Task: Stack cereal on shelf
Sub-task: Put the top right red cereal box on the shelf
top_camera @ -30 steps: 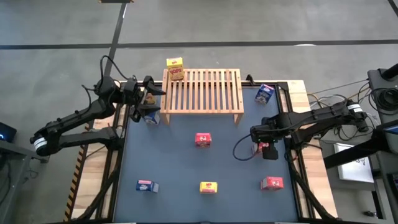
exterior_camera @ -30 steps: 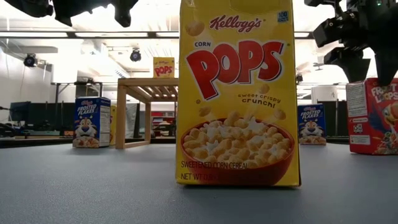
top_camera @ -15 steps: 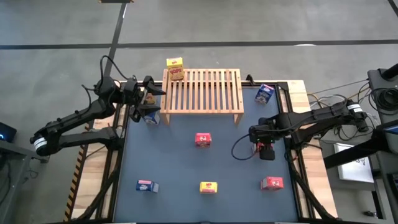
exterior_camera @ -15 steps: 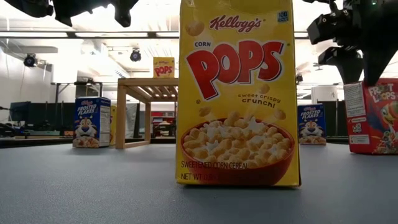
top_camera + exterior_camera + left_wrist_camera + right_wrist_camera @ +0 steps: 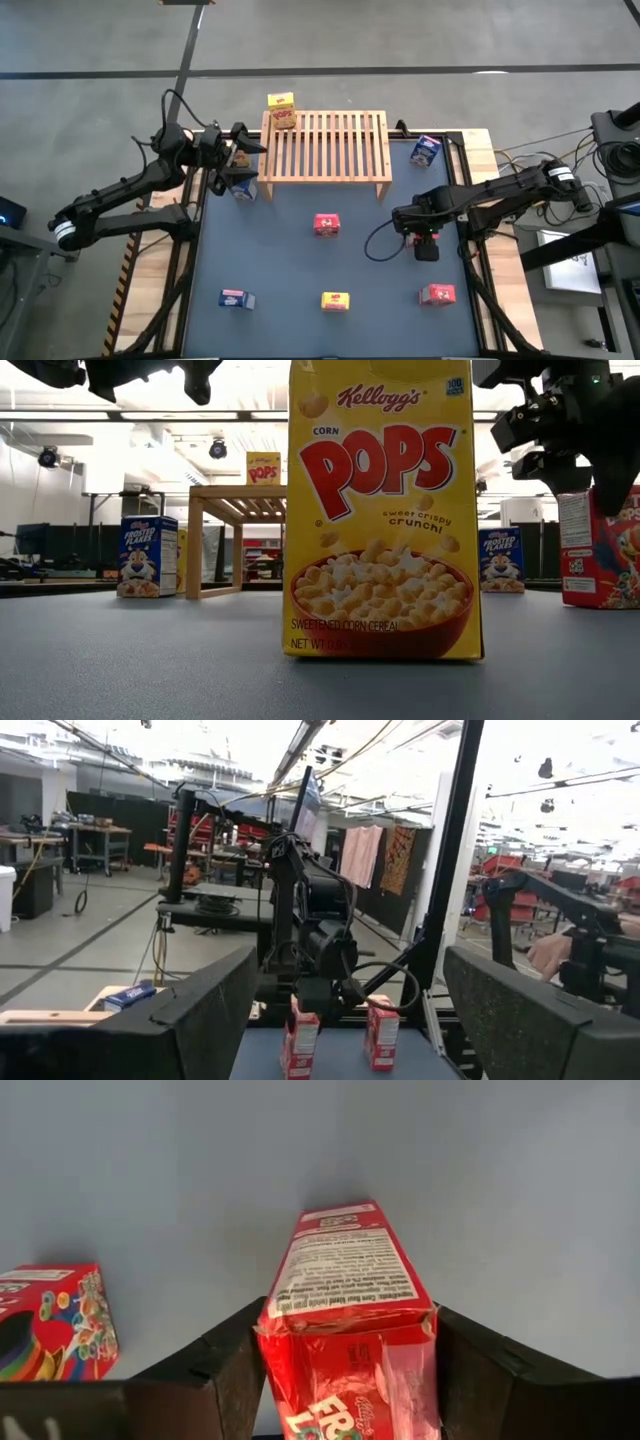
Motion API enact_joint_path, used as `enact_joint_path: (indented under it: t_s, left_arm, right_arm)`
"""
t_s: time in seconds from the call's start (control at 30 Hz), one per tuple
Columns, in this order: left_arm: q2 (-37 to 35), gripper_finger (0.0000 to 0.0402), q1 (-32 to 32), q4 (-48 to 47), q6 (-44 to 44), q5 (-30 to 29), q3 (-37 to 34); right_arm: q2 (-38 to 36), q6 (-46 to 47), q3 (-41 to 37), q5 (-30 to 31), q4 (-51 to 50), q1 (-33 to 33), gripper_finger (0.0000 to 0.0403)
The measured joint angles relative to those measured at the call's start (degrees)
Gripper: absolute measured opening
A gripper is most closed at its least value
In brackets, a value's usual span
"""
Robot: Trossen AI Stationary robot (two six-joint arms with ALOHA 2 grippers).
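Stacking barely started: one yellow box (image 5: 283,118) on the shelf (image 5: 325,146), rest still off it.

Red box (image 5: 348,1312) sits clamped between the right gripper (image 5: 427,243) fingers, near the table's right side, shelf well ahead of it; lifted or not, hard to tell. Second red box (image 5: 438,294) just behind that gripper, a third (image 5: 326,224) off to its side. Left gripper (image 5: 238,158) hovers at the shelf's left end over a blue box (image 5: 244,187), jaws spread, empty.

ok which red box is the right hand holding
The red box near the table's right edge, clamped in the right hand. The other two red boxes stand free.
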Motion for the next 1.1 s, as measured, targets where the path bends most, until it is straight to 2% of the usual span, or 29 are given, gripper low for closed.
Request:
enact_joint_path:
  t_s: [0.17, 0.53, 0.77, 0.93, 1.1]
  left_arm:
    - [0.04, 0.0304, -0.02, -0.17, -1.21, 0.0, -0.02]
    - [0.07, 0.0304, -0.02, -0.92, -2.11, 0.0, -0.04]
    - [0.07, 0.0304, -0.01, -1.07, -2.0, 0.0, -0.04]
    - [0.07, 0.0304, -0.02, -1.07, -1.99, 0.0, -0.09]
    - [0.07, 0.0304, -0.02, -1.09, -1.99, 0.0, -0.09]
  right_arm:
    - [-0.67, -0.34, 0.0, -0.08, -0.03, 0.0, 0.0204]
    - [-6.2, -0.4, 0.56, -0.05, -1.26, 0.0, 0.0138]
    - [-6.68, -0.5, 12.15, 1.58, -8.29, 0.0, 0.013]
    - [-5.81, -4.35, 24.35, 8.46, -8.91, 0.0, 0.0133]
    - [-4.19, -7.7, 36.59, 23.1, -8.35, -0.02, 0.0133]
